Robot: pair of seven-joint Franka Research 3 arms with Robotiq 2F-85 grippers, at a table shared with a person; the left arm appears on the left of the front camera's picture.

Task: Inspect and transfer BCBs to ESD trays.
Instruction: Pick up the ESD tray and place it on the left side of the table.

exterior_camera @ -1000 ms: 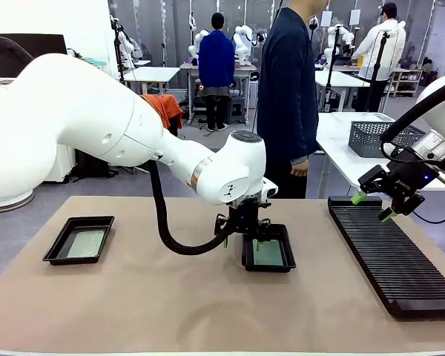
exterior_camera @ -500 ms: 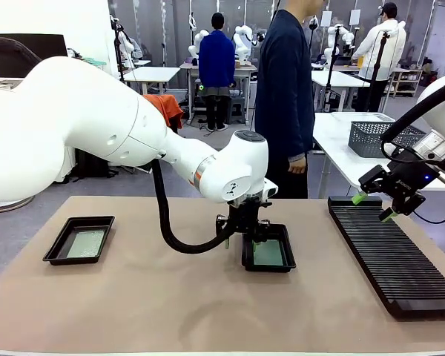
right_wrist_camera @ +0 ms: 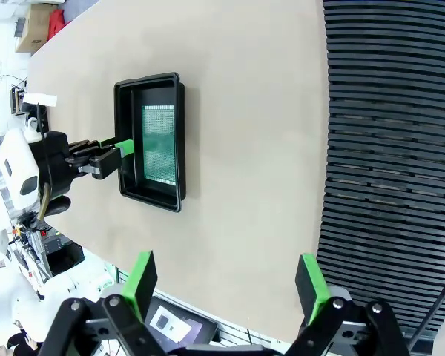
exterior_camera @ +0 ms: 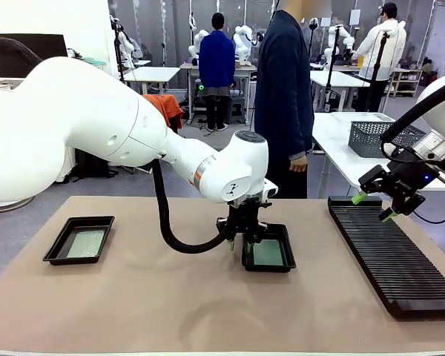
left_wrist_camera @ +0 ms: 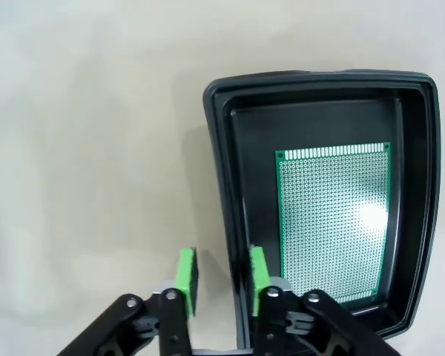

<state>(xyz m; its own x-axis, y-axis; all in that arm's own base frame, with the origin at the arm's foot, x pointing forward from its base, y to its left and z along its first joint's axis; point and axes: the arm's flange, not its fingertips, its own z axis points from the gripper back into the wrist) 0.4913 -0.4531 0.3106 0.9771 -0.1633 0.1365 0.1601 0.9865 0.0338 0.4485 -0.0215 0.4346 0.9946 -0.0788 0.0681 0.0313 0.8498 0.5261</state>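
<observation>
Left wrist view puts us right over the action: the left gripper point(left_wrist_camera: 219, 278) straddles the near-left rim of an ESD tray point(left_wrist_camera: 220, 170), one green pad outside on the tan table point(left_wrist_camera: 89, 148), the other inside, jaws narrowed around that wall though contact is hard to call. A green BCB point(left_wrist_camera: 334, 222) lies flat on the tray floor. Front view: a second tray point(exterior_camera: 56, 250) sits well to the left, board point(exterior_camera: 85, 243) inside. Over at the right, the right gripper point(exterior_camera: 371, 207) hangs spread wide above the black slotted rack point(exterior_camera: 389, 256). Beyond the table stands a person point(exterior_camera: 285, 89).
</observation>
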